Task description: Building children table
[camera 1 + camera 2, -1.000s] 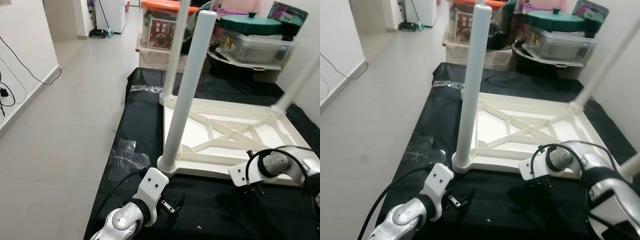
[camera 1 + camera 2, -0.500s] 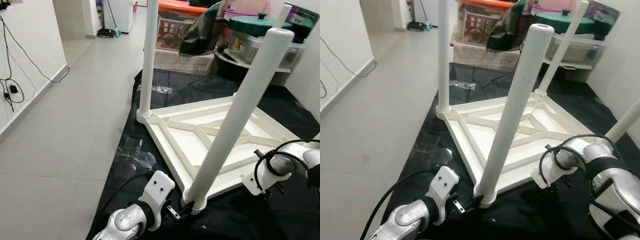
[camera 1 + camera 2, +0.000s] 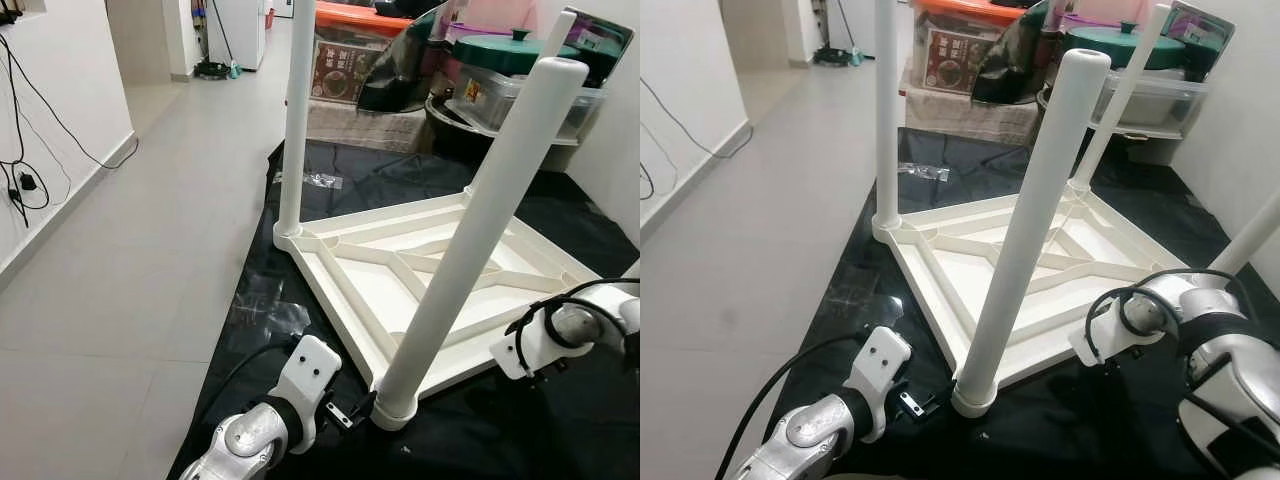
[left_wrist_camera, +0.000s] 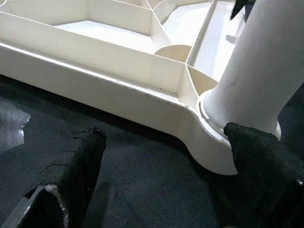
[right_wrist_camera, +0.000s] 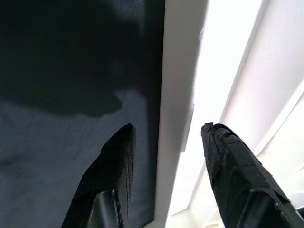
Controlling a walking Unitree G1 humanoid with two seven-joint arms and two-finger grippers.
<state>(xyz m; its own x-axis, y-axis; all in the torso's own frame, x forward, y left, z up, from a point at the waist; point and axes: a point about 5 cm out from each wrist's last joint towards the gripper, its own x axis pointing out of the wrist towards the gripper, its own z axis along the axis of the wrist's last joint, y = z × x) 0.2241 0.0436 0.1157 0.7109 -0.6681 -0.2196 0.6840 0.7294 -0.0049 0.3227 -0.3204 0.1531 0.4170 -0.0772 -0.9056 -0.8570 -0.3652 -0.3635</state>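
A black cloth (image 3: 300, 200) covers the work table (image 3: 120, 250), and the white children's table (image 3: 420, 280) lies upside down on it, legs up, near the cloth's left edge. The nearest leg (image 3: 480, 230) stands in its corner socket. The left claw (image 4: 166, 166) is spread wide, one finger touching that socket's base. The right claw (image 5: 166, 137) straddles the tabletop's rim, parted, not yet clamped. To seat the leg well, brace the rim firmly and keep the leg upright.
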